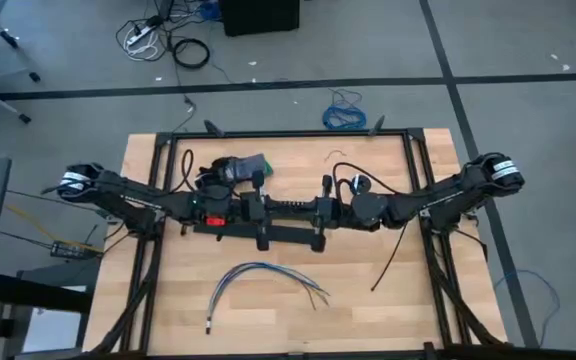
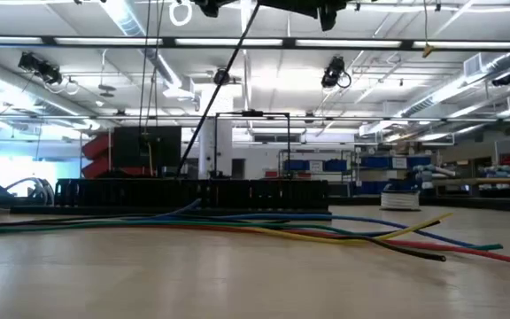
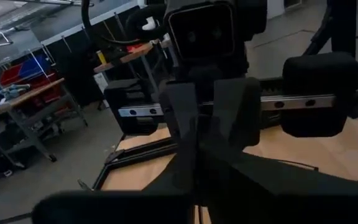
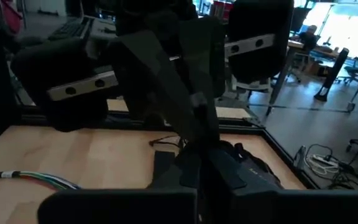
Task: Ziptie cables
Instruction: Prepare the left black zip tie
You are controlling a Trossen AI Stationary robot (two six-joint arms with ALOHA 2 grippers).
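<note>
The cables (image 1: 263, 277) lie loose on the wooden table near its front edge, with their splayed ends (image 2: 432, 244) toward the right. Behind them the black slotted channel (image 2: 193, 191) rests on the table. My left gripper (image 1: 273, 206) and my right gripper (image 1: 313, 206) hang high over the table's middle, fingers pointing at each other, tip to tip, both shut. One ziptie (image 2: 220, 89) slants down from the place where they meet, toward the channel. Another ziptie (image 1: 389, 262) lies on the table, right of the cables. My left gripper reaches level from the table's left to the slanting ziptie's upper end (image 2: 253, 16). The contact lies above the low view's top edge and is hidden by the fingers in the other views, so I cannot tell whether it touches. My right gripper reaches level from the table's right to the same place, and I cannot tell whether it touches the ziptie either.
A dark grey tool (image 1: 240, 168) lies at the table's far left, and a small curled wire scrap (image 1: 334, 158) at the far middle. Black frame rails (image 1: 426, 190) run along the table's sides. Bare wood (image 1: 298, 320) shows in front of the cables.
</note>
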